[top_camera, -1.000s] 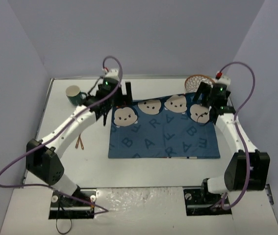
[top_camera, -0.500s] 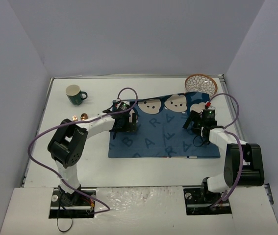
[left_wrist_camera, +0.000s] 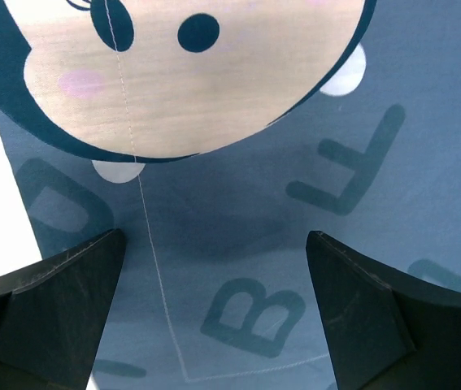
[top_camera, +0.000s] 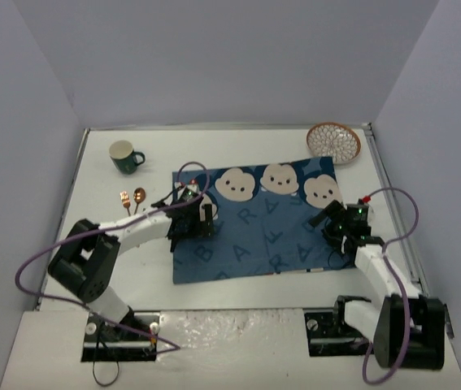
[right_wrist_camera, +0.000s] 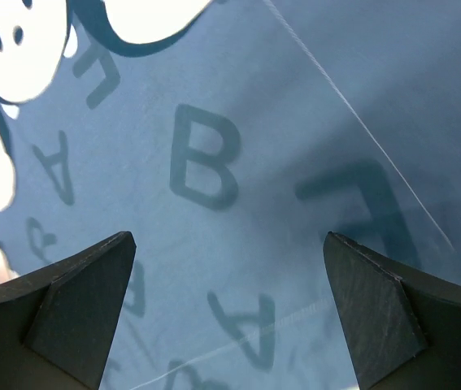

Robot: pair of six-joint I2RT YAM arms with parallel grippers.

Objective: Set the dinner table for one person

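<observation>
**Both claws released over the mat**

1. Desk. The desk (top_camera: 238, 146) fills the middle of the overhead frame, from the arm bases at the bottom up to the back wall. It is white, with a thin metal edge.

2. Mat. A dark blue mat (top_camera: 254, 236) lies on the desk at frame centre, slightly skewed. Four pale cartoon faces run along its upper edge and letters are printed below them.

3. Other items, overhead view. A green mug (top_camera: 124, 157) stands upper left. Two copper utensils (top_camera: 138, 195) lie side by side below it, just left of the mat. A patterned dish (top_camera: 333, 142) sits upper right, off the mat's top corner.

4. Left claw (top_camera: 202, 218). I see it over the mat's left part, left of centre. In its wrist view the left claw (left_wrist_camera: 214, 244) is released: fingers wide apart, only cloth (left_wrist_camera: 238, 162) between them, with a strip of bare desk at the frame's left edge.

5. Right claw (top_camera: 333, 221). It sits over the mat's right edge, right of centre. Its wrist view shows the right claw (right_wrist_camera: 230, 244) released too, with nothing between the fingers but lettered cloth (right_wrist_camera: 214, 106).

6. I cannot tell whether either claw's fingertips touch the cloth.
</observation>
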